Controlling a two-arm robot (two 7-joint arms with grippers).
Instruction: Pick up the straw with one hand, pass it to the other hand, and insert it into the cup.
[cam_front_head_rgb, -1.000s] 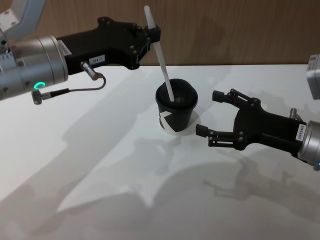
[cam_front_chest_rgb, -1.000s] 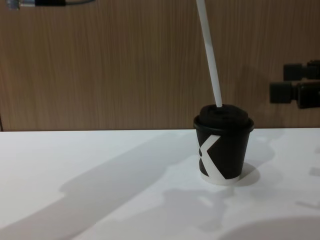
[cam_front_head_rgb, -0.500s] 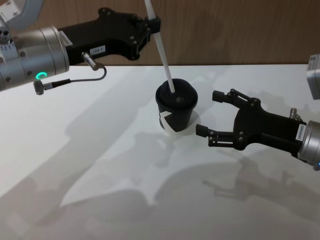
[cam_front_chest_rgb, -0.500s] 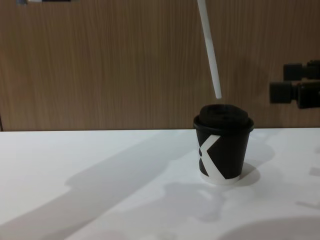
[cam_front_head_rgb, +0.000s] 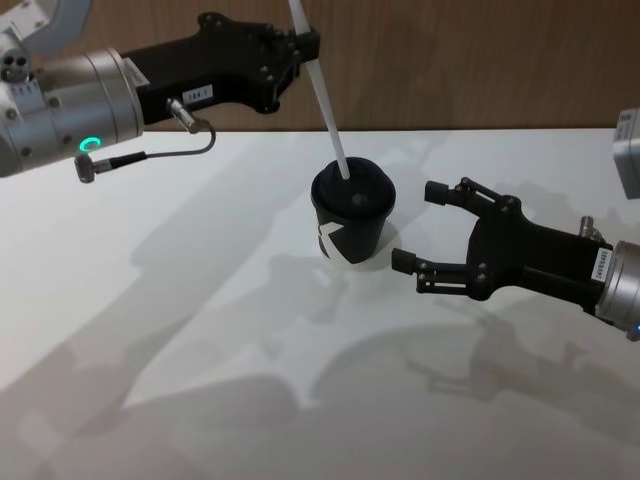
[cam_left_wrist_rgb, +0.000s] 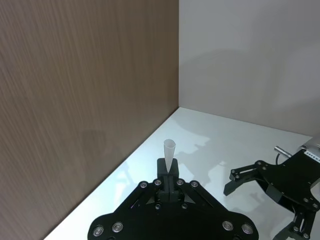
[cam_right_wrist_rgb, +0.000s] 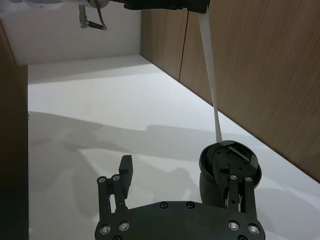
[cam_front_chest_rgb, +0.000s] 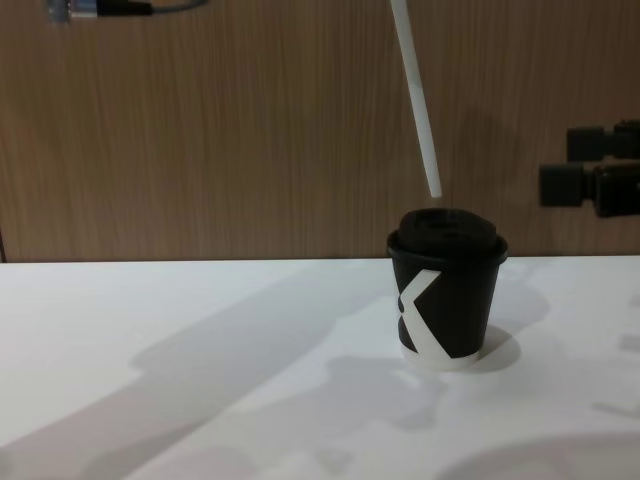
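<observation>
L gripper (cam_front_head_rgb: 305, 50) clamps straw (cam_front_head_rgb: 327, 110) near top, tip just over cup (cam_front_head_rgb: 352, 205) lid, prob. aiming; R gripper (cam_front_head_rgb: 416, 226) open beside cup

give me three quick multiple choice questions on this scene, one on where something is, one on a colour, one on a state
1. Where is the lower end of the straw relative to the cup?
A) pushed down inside it
B) in the air just above it
C) lying beside it on the table

2. What colour is the mark on the cup?
A) white
B) green
C) red

3. How are the fingers of the right gripper?
A) shut on the straw
B) shut on the cup
C) open, holding nothing

Answers:
1 B: the chest view shows a gap between the straw's end and the cup's top, with the left gripper gripping the straw's upper part.
2 A: the angular mark on the black cup is white.
3 C: the fingers are spread to the right of the cup, touching nothing.
</observation>
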